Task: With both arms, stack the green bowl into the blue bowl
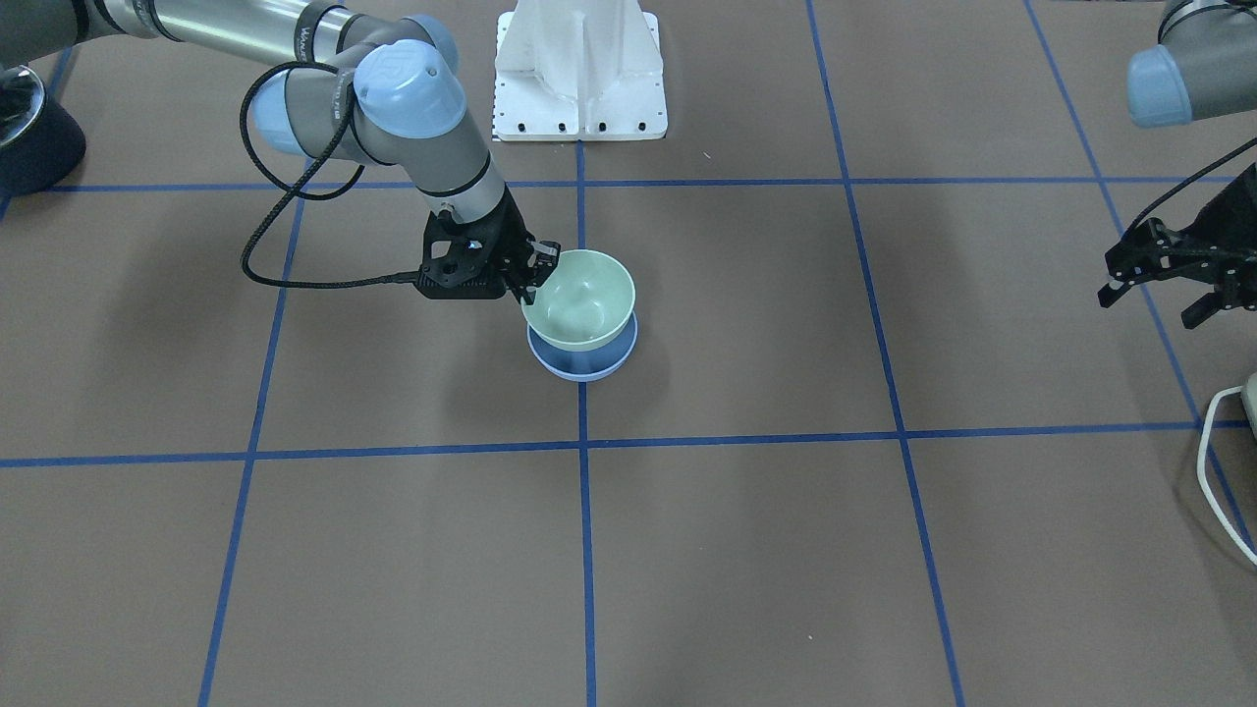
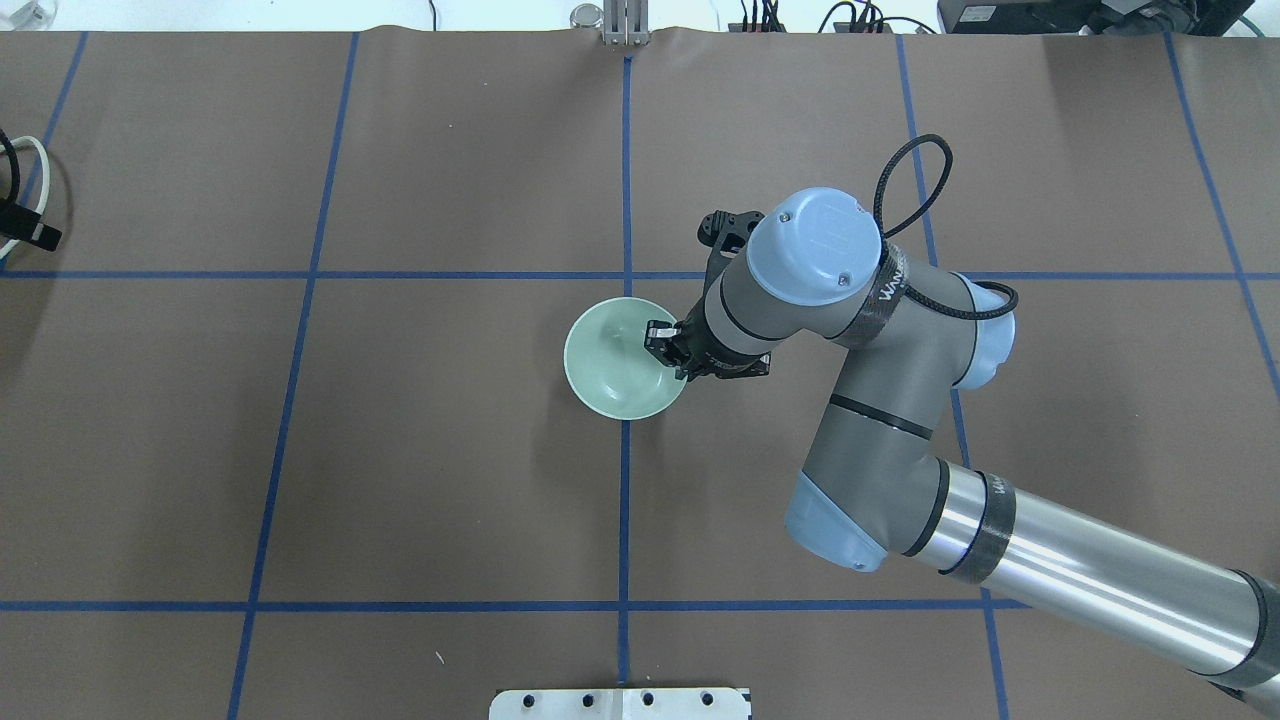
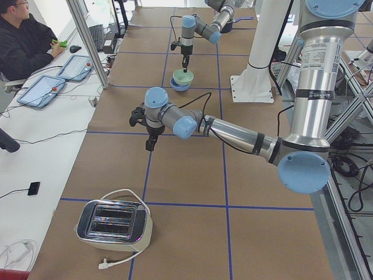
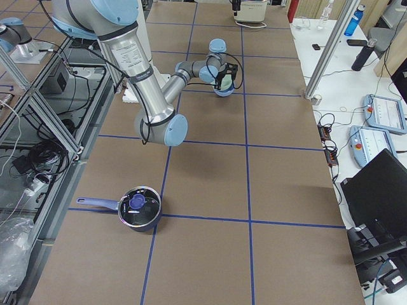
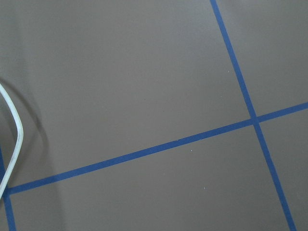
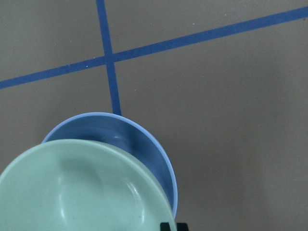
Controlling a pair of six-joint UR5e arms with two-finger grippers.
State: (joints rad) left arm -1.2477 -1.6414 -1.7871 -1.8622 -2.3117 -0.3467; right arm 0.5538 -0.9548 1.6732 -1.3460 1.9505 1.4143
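Observation:
My right gripper (image 1: 535, 270) is shut on the right rim of the green bowl (image 1: 581, 299) and holds it, slightly tilted, directly over the blue bowl (image 1: 586, 363) at the table's centre. The blue bowl's rim shows under and around the green one. I cannot tell if the two bowls touch. In the right wrist view the green bowl (image 6: 82, 192) overlaps the blue bowl (image 6: 132, 139). From overhead the green bowl (image 2: 618, 360) hides the blue one. My left gripper (image 1: 1154, 295) is open and empty, hovering far off at the table's left end.
The white base pedestal (image 1: 579, 69) stands at the robot's edge of the table. A toaster (image 3: 113, 224) with a white cord (image 1: 1218, 471) sits at the left end. A dark pot with a lid (image 4: 138, 208) sits at the right end.

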